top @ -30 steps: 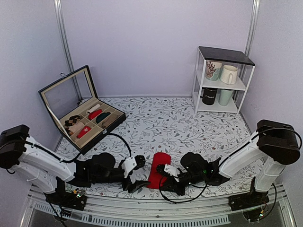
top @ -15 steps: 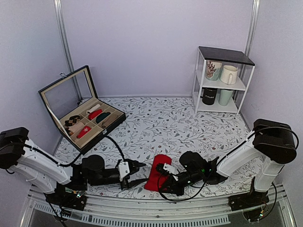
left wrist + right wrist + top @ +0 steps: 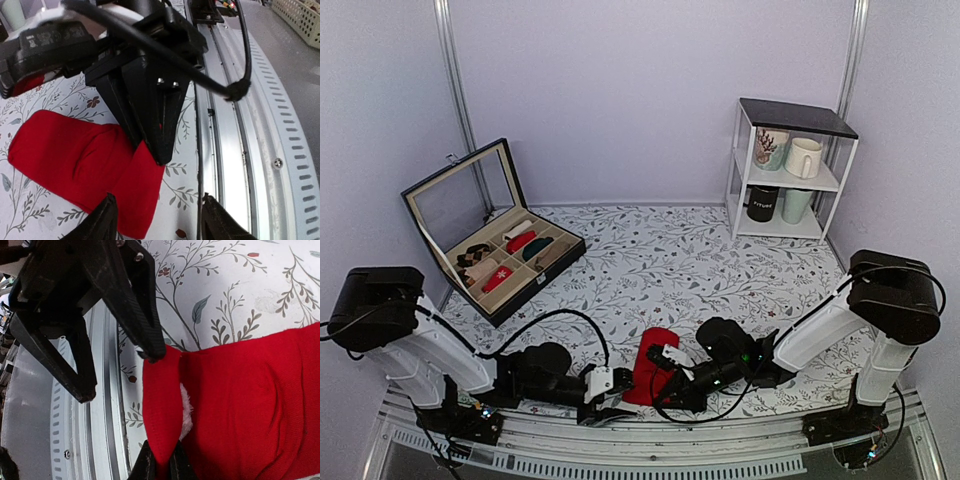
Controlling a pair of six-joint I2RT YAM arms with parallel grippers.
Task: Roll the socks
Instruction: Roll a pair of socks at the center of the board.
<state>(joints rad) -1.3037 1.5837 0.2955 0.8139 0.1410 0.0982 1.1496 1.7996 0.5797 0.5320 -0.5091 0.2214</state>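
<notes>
**A robot test booth in a lab, dressed with a few things from home**

A left arm (image 3: 420, 345) and a right arm (image 3: 815, 335) are bolted to a metal rail (image 3: 720, 452) along the near edge of a table (image 3: 660, 260) with a leaf-print cover. Plain lilac walls (image 3: 640, 100) and bare metal poles (image 3: 455, 100) close in behind the table. Staged on the table are a white shelf (image 3: 795, 117) of mugs (image 3: 804, 157) at its far right, an open compartment box (image 3: 465, 205) at its far left, and red socks (image 3: 650, 367) near its front edge. Beyond the table's rail are grey floor (image 3: 280, 75) and a basket (image 3: 300, 17).
</notes>
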